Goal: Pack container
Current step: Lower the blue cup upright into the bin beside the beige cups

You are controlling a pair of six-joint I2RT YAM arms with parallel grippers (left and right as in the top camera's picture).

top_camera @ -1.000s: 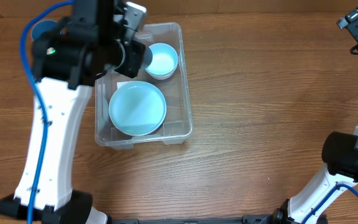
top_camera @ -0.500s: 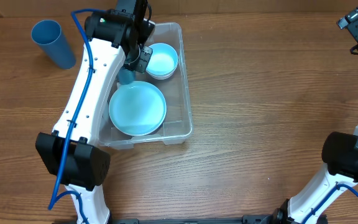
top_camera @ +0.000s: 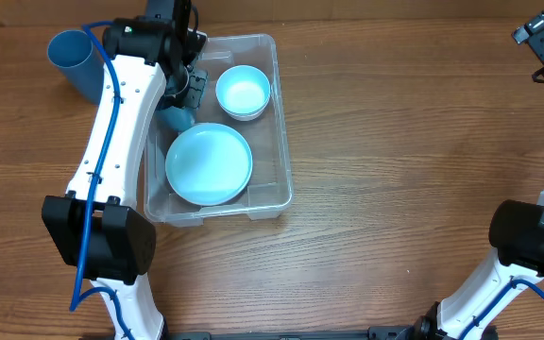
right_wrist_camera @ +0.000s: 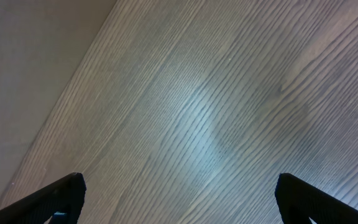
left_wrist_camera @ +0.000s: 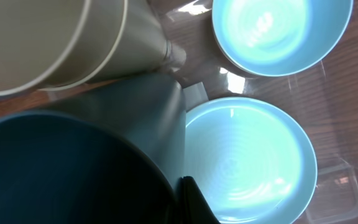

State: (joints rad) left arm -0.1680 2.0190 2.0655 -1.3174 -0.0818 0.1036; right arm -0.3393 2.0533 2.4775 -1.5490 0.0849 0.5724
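your left gripper (top_camera: 183, 94) is clamped on the rim of the dark blue cup (top_camera: 176, 119), which hangs tilted at the left wall of the container (top_camera: 274, 142), left of centre in the upper half of the overhead frame. the only free pocket lies between that wall, the bowl (top_camera: 244, 92) and the plate (top_camera: 209, 163). if you release off-line, the cup will likely tip onto the plate's edge or topple out over the rim. a low swing could also shove the bowl. your right gripper (right_wrist_camera: 182, 199) hangs spread wide over bare table (top_camera: 395, 189), holding nothing.
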